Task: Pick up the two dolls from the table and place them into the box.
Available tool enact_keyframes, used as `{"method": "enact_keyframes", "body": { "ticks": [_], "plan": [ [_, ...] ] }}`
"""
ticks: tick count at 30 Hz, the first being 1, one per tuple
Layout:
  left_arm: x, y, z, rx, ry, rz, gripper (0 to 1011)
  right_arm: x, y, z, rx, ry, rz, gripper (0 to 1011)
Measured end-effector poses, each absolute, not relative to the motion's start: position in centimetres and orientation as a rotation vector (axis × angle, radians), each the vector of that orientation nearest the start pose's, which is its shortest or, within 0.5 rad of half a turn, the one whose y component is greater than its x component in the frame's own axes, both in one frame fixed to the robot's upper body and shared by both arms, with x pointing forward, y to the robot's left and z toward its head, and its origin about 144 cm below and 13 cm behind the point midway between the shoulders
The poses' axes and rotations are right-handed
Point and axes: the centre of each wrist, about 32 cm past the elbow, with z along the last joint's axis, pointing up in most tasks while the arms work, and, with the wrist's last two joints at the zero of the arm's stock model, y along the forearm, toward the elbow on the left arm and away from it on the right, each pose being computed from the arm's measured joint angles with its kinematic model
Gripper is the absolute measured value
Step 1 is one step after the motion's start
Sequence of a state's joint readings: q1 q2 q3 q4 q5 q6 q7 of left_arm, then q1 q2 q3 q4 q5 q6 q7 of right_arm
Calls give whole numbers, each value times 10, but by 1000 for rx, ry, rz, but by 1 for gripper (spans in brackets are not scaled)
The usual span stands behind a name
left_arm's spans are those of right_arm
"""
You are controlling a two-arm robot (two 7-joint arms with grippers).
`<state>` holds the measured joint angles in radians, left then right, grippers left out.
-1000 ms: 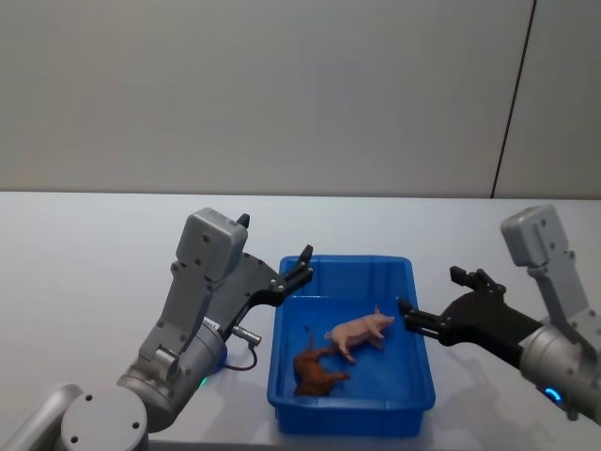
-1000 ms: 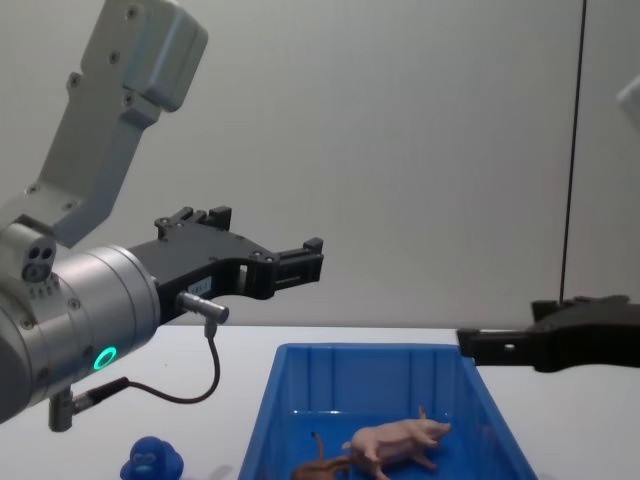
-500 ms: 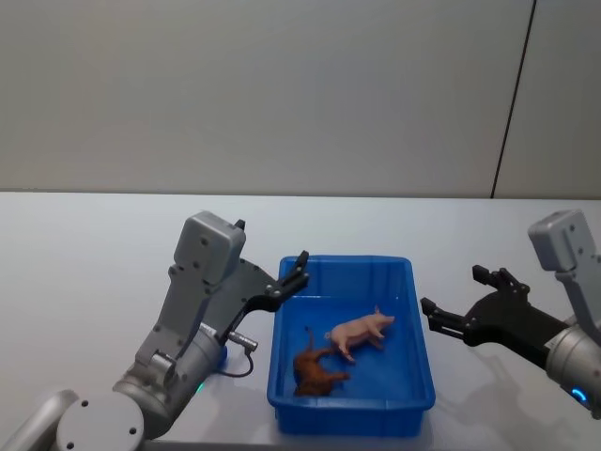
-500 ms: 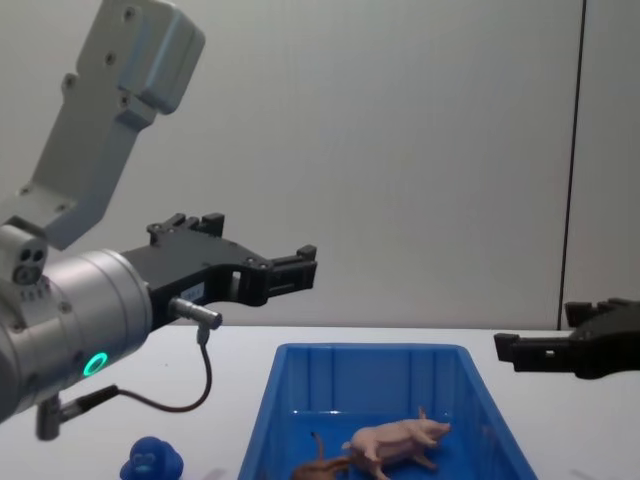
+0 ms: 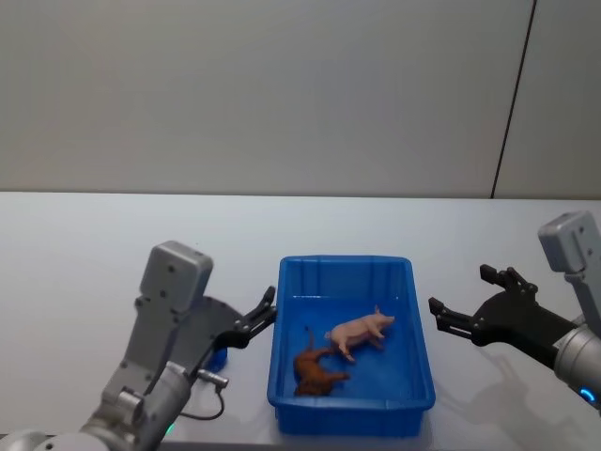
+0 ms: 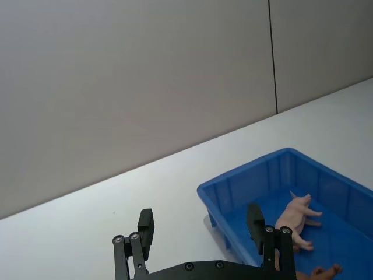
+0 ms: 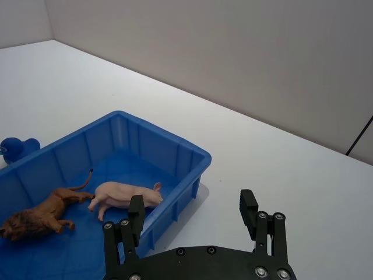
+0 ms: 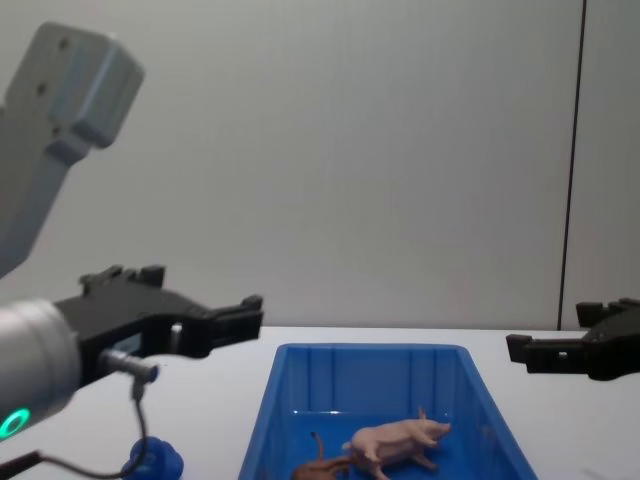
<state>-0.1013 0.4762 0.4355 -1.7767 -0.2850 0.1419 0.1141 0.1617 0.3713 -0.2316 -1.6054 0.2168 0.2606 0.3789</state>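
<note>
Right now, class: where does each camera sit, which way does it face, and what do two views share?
Head: high, looks down on box; left gripper and right gripper flank it.
Chest: low, looks across; both grippers.
Left wrist: behind left gripper, faces box.
Right wrist: behind right gripper, faces box.
Shared: all four show pig in box.

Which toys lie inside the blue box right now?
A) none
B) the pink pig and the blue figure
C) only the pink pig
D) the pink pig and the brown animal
D: the pink pig and the brown animal lie on the floor of the box; the blue figure sits outside on the table. The left gripper and right gripper flank the box, both open.
</note>
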Motion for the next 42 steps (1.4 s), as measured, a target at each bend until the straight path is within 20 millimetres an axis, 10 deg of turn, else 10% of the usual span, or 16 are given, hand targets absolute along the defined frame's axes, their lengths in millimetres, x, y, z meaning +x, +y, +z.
{"method": "enact_keyframes", "body": {
  "ticks": [17,42],
  "plan": [
    [444,249,1178,194,-29,1217,1001,495,-264,1198,-245,-4,-991,1001],
    [497,300,1142,245,86,1081,1001,495,-265,1197,-246,-5,-991,1001]
  ]
}}
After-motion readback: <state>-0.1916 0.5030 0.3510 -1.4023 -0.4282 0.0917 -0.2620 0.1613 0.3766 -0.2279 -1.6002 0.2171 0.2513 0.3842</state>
